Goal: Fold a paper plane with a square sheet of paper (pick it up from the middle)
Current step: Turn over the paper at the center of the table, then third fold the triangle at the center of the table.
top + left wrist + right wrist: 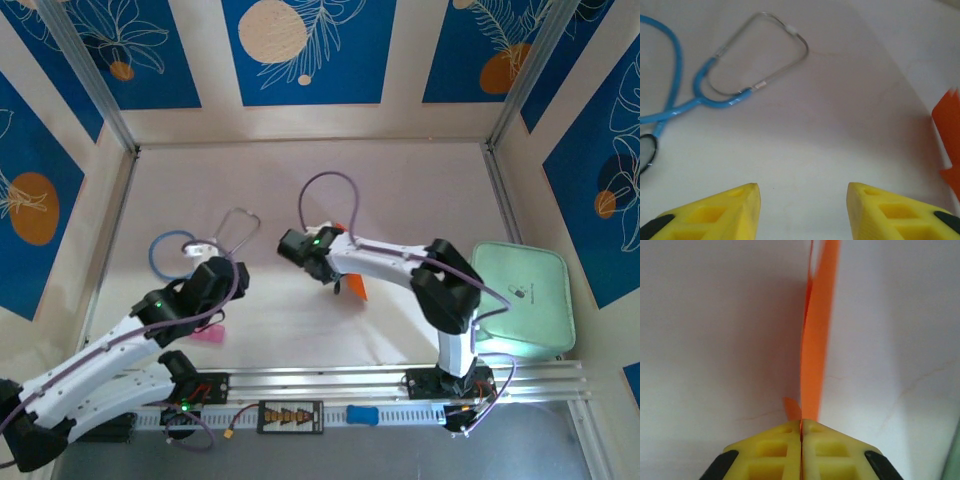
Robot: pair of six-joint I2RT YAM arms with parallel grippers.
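A: Right fingers (772, 452) clamped on paper plane (817, 340), edge-on, near middle of table (400, 180). Left fingers (715, 215) apart, empty.
B: Handling?
A: Likely light, floppy, easily creased, slippery. Best pinched on centre fold, mid-length.

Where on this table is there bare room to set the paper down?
Bare: the far band of the table between the back wall and the stethoscope; also the near middle between the pink block and the orange paper held by the right gripper. Crowded: left-centre, around stethoscope, left gripper and block; the right edge holds the green tray.
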